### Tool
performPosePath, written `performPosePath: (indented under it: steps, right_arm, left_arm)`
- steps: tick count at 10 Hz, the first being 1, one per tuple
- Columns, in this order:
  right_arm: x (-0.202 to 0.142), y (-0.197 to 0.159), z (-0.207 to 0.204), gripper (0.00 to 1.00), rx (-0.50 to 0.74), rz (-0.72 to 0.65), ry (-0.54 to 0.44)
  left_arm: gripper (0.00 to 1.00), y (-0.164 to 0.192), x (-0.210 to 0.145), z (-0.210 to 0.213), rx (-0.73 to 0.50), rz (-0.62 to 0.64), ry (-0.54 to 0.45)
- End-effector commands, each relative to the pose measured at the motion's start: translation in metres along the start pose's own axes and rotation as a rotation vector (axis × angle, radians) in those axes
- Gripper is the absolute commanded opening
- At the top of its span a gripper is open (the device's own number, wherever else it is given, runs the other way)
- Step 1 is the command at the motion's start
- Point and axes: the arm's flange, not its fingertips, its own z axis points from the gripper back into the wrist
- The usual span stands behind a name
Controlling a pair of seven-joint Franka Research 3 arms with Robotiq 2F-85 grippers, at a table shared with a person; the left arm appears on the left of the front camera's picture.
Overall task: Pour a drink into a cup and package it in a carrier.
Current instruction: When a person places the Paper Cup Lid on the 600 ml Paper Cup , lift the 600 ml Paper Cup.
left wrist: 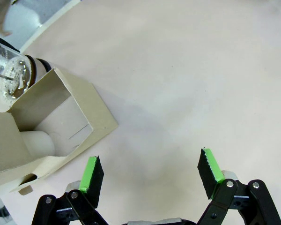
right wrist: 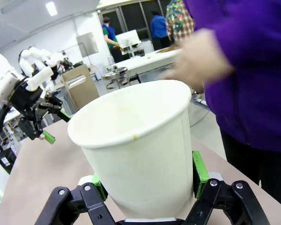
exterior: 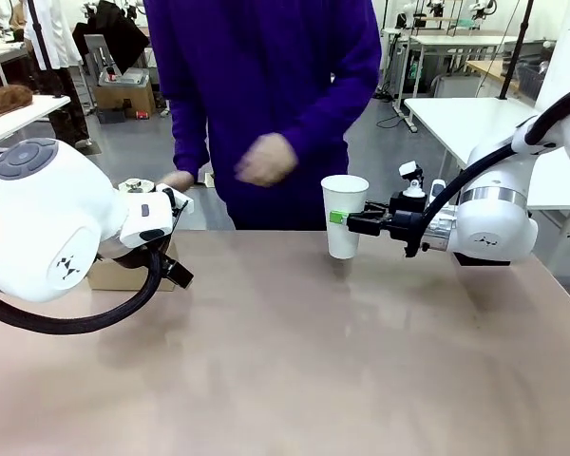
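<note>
The white paper cup (exterior: 345, 217) is held upright just above the table's far middle, and my right gripper (exterior: 350, 221) is shut on its side. Seen from the right wrist, the cup (right wrist: 140, 150) is empty and sits between my green pads (right wrist: 200, 172). The brown cardboard carrier (exterior: 109, 275) stands at the far left, partly behind my left arm. My left gripper (left wrist: 150, 173) hangs open over bare table beside the carrier (left wrist: 56, 117). A clear glass pitcher (left wrist: 9, 70) stands just past the carrier. The drink is visible inside it.
A person in a purple top stands at the far side. One hand (exterior: 179, 180) is by the pitcher's lid (exterior: 138, 187); the other hand (exterior: 266, 160) is blurred near the cup. Something white and rounded (left wrist: 35, 140) lies in a carrier pocket.
</note>
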Motion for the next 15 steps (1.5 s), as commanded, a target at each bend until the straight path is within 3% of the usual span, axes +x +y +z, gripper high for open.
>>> performPosePath:
  steps: [1,15]
  right_arm:
    - [0.0030,0.0023,-0.0021,0.80,-0.013,0.005,0.004]
    - [0.0030,0.0023,-0.0021,0.80,-0.013,0.005,0.004]
  left_arm:
    - [1.00,0.0003,-0.0002,0.0004,-0.002,0.001,-0.001]
    - [1.00,0.0003,-0.0002,0.0004,-0.002,0.001,-0.001]
